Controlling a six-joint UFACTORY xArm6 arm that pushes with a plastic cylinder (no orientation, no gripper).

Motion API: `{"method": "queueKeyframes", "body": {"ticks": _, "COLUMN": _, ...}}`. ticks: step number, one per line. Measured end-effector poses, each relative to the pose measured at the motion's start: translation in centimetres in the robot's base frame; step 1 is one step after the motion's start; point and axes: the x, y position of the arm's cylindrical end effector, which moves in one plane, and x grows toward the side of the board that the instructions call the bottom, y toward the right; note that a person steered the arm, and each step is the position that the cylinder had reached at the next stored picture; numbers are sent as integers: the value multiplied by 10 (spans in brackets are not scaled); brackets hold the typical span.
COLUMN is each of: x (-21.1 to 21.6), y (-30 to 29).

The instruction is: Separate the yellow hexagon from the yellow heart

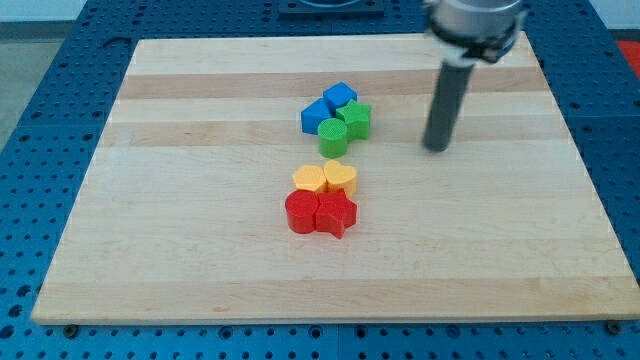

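Note:
The yellow hexagon (pixel 309 179) sits near the board's middle, touching the yellow heart (pixel 341 178) on its right. Just below them, touching, are a red cylinder (pixel 300 212) and a red star (pixel 337 213). My tip (pixel 436 148) is at the end of the dark rod, to the right of and above the yellow pair, well apart from all blocks.
A second cluster lies above the yellow pair: a blue block (pixel 317 115), a blue block (pixel 340 96), a green star (pixel 356 119) and a green cylinder (pixel 333 138). The wooden board (pixel 180 220) rests on a blue perforated table (pixel 40 120).

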Motion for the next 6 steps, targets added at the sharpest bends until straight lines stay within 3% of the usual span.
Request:
{"method": "queueKeyframes", "body": {"ticks": 2, "x": 32, "y": -140}}
{"method": "queueKeyframes", "body": {"ticks": 5, "x": 53, "y": -164}}
{"method": "queueKeyframes", "body": {"ticks": 6, "x": 31, "y": -171}}
